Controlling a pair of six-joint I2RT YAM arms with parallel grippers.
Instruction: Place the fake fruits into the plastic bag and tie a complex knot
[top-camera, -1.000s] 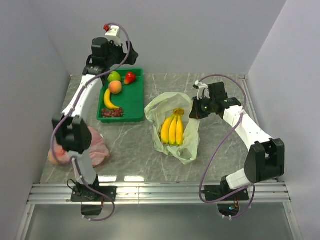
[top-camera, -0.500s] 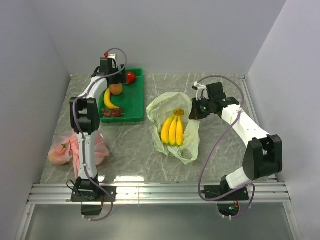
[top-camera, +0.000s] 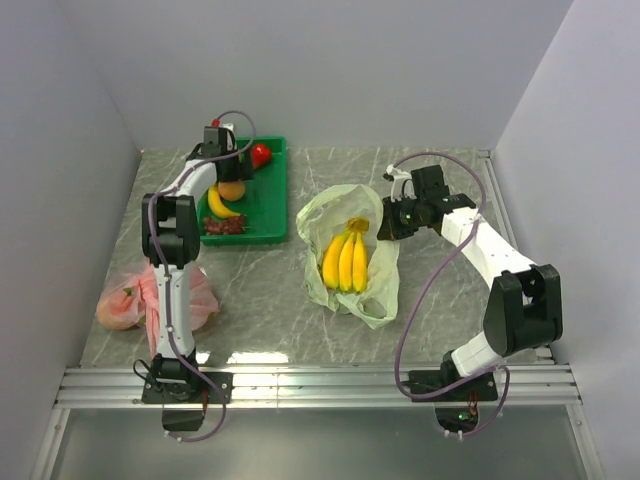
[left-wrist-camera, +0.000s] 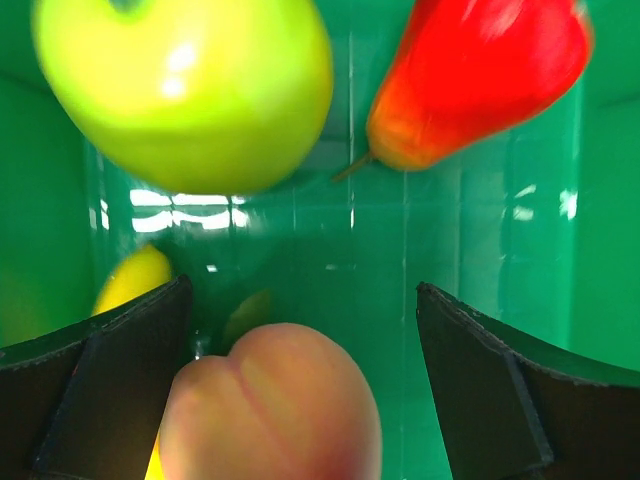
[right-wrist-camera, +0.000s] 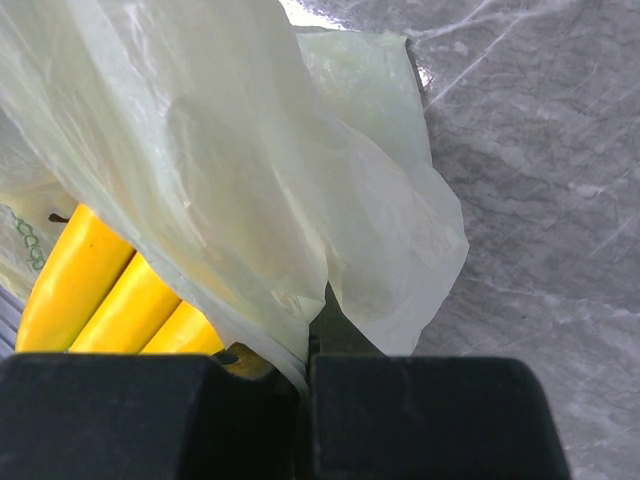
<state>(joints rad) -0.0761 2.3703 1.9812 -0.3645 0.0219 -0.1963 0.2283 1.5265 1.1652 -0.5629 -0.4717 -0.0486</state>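
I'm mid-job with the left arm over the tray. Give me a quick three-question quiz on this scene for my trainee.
1. True or false: the right fingers are shut on the bag.
2. Which fruit shows between the open left fingers? A lemon, B peach, C watermelon.
3. Fill in: the grapes lie in the ___ tray.
Key: 1 true; 2 B; 3 green.
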